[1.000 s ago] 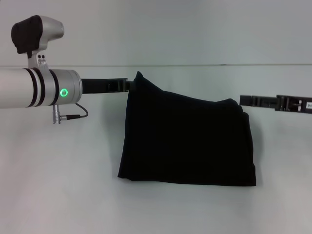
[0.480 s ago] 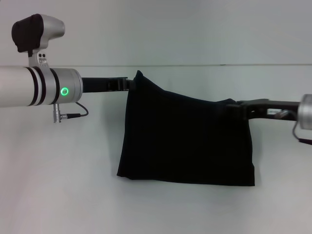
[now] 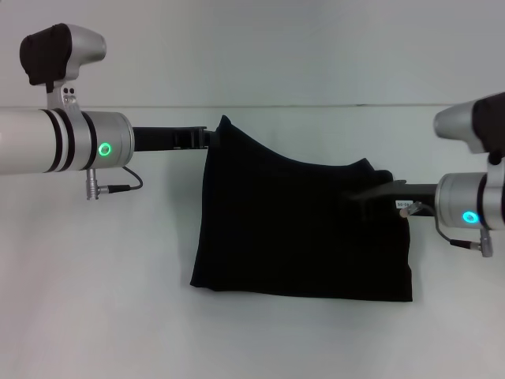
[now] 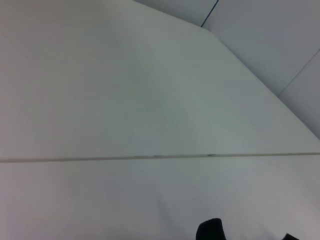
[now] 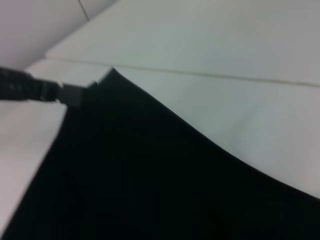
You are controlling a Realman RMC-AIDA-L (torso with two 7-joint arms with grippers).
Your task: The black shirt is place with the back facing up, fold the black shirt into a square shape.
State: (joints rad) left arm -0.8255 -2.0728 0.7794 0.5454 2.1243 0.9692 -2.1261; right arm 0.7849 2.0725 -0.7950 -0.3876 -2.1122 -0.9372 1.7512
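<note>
The right claw (image 3: 369,192) has moved in over the black shirt (image 3: 304,229); its grip can't be seen. The left claw (image 3: 211,136) pinches a raised corner, ready for another fold.

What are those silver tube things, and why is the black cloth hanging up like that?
Those silver tubes are a robot's two arms. The big picture comes from a camera on its head; the other two come from cameras on its wrists. The left tool pinches one top corner of the soft black shirt, lifting it. The right tool reaches onto the shirt's other top corner; whether it grips is hidden. The shirt's bottom edge seems to rest on the plain white table. The robot is folding it into a square.
</note>
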